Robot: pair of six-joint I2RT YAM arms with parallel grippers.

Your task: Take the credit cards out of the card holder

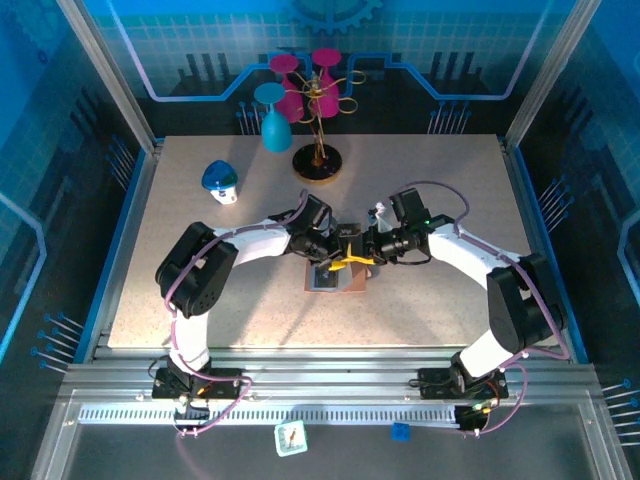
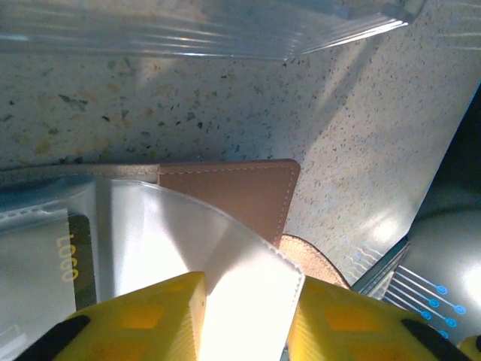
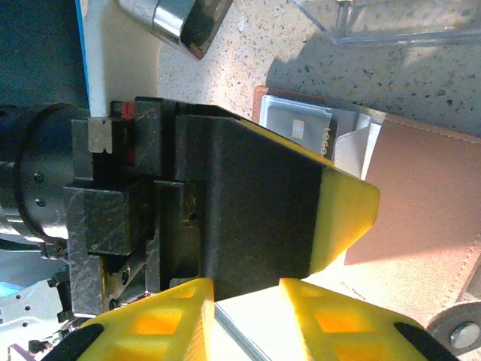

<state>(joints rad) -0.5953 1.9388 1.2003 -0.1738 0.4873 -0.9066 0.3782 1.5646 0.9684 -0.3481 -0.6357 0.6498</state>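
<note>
The salmon-brown card holder (image 1: 345,283) lies open mid-table, and both grippers meet over it. In the left wrist view its brown cover (image 2: 233,188) lies beyond a clear sleeve (image 2: 165,233) that holds a dark credit card (image 2: 75,256) printed "LOGO". My left gripper (image 2: 252,289) stands open, the sleeve's pale flap lying in the gap. The right wrist view shows a grey credit card (image 3: 301,128) in its pocket beside the brown cover (image 3: 421,203). A pale flat sheet spans the gap of my right gripper (image 3: 248,289); whether it is gripped is unclear. The left finger (image 3: 263,195) blocks the middle.
A clear plastic box (image 2: 188,30) stands just beyond the card holder, its corner seen from the right wrist (image 3: 406,19). Farther back are a blue-and-white figure (image 1: 220,182) and a stand (image 1: 318,160) bearing pink and teal goblets.
</note>
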